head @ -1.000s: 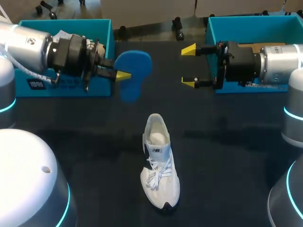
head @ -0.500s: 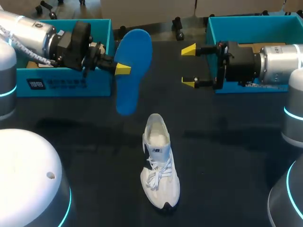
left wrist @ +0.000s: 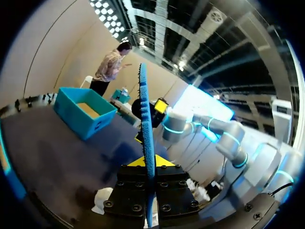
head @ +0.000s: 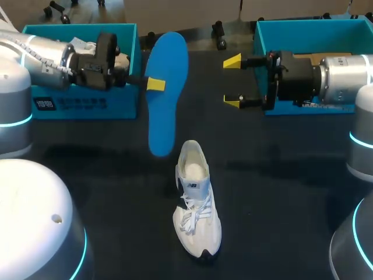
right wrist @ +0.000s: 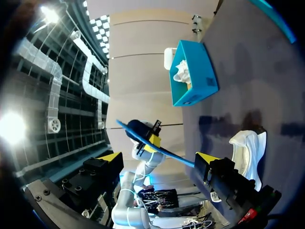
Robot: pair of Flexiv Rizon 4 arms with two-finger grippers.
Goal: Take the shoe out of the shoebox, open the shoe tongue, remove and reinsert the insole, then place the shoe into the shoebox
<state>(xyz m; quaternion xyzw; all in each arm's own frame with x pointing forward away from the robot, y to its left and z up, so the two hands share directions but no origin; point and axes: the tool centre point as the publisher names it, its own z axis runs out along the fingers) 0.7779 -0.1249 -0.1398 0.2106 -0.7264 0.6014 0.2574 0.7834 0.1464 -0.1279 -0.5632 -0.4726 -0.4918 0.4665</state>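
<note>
My left gripper [head: 154, 84] is shut on the side edge of a blue insole [head: 166, 93], which hangs in the air with its flat face up toward the head camera. Its lower end hovers just beyond the heel of the white shoe [head: 196, 201]. The shoe lies on the black table with its toe toward the near edge. In the left wrist view the insole [left wrist: 146, 124] stands edge-on between the yellow tips of the left gripper [left wrist: 150, 161]. My right gripper [head: 233, 81] is open and holds nothing, to the right of the insole. In the right wrist view the right gripper [right wrist: 158, 157] faces the insole [right wrist: 162, 149], with the shoe [right wrist: 248, 148] beside it.
A teal shoebox [head: 81, 102] sits at the back left behind my left arm. A second teal box [head: 315, 35] sits at the back right behind my right arm. Dark bare table [head: 280, 192] lies around the shoe.
My left arm has turned the insole, so its full length now shows, and carried it slightly right toward the shoe. The right arm and the shoe have not moved.
</note>
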